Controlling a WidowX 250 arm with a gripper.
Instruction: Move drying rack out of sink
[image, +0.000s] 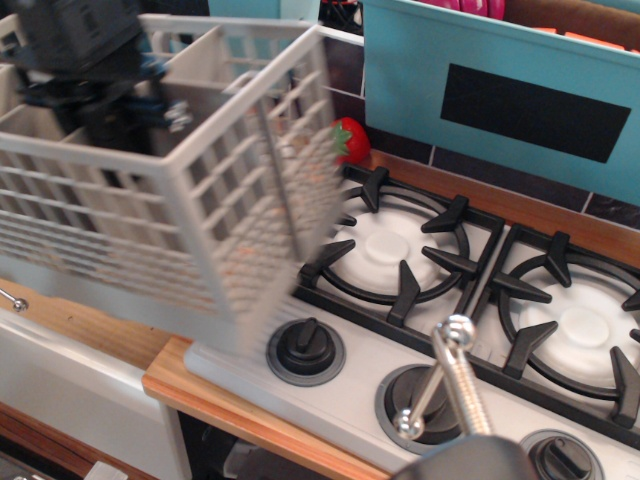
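Single view, observation.image. Drying rack (170, 190) is up in the air, grey-beige lattice basket, blurred, tilted a bit, filling the left half of frame. Its right wall overlaps the left edge of the stove top (330, 385) and hides part of the left burner grate (400, 255). Rack bottom corner sits visually just left of the left knob (305, 350); can't tell if touching.

Hand (95, 75) is dark, blurred, reaching down into the rack from the top left, inside one of the inner compartments against a solid divider. Fingers hidden by rack walls and blur, so cannot tell whether they are apart or clamped on the divider.

Sink (70, 385): only the white front panel shows at lower left, below the rack. Basin is covered from view by the rack.

Wooden surface (190, 385) edge visible between sink panel and stove. Toy strawberry (348, 140) peeks out behind the rack's right corner, on the surface by the wall. Right burner grate (580, 320) at far right. Middle knob (420, 405) partly behind a metal spring-like rod (450, 385) rising from a dark object at bottom centre. Teal bin (500, 90) with black label on the back wall.
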